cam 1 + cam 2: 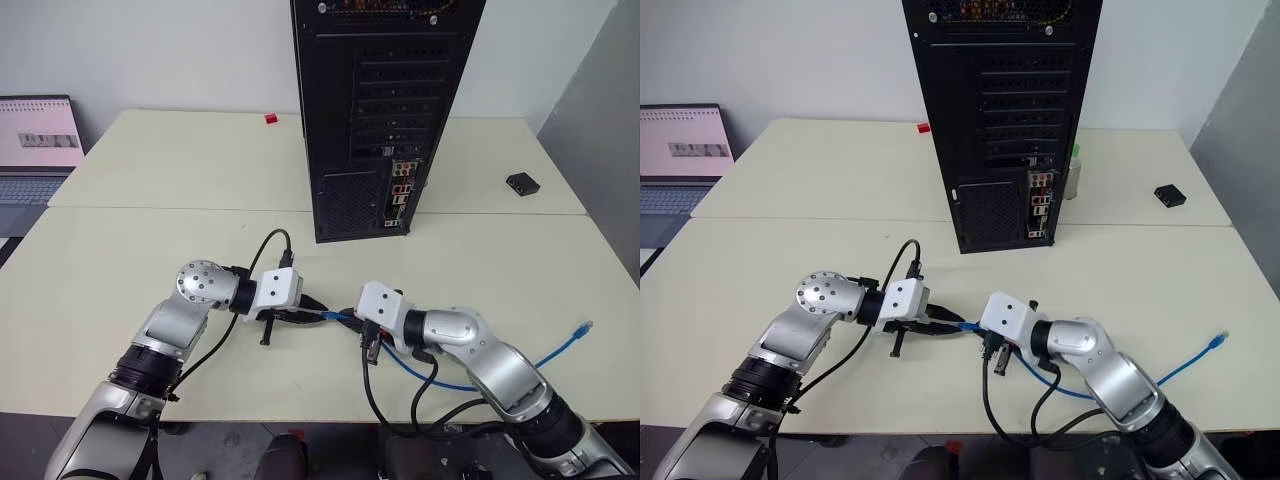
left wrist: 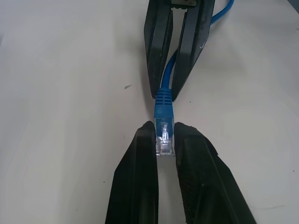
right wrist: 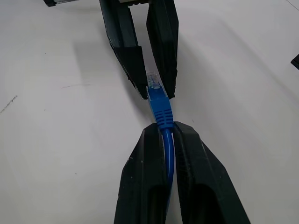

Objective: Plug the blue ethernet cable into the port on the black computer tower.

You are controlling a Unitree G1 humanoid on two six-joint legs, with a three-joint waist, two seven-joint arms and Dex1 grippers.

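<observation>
The blue ethernet cable (image 1: 470, 385) lies on the table's near half. Its far plug (image 1: 586, 327) rests at the right. Its near end is held between both grippers, which meet tip to tip. My left gripper (image 2: 163, 133) is shut on the clear plug (image 2: 163, 142). My right gripper (image 3: 166, 128) is shut on the cord just behind the blue boot (image 3: 161, 109). From the head they show as left gripper (image 1: 315, 311) and right gripper (image 1: 347, 318). The black computer tower (image 1: 385, 110) stands upright beyond them, rear face towards me. The port is somewhere in its connector strip (image 1: 401, 195); I cannot single it out.
An open laptop (image 1: 38, 150) sits at the far left. A small red object (image 1: 270, 119) lies left of the tower, and a small black box (image 1: 522, 183) to its right. A bottle (image 1: 1073, 172) stands behind the tower. Black arm cables (image 1: 268, 245) loop over the table.
</observation>
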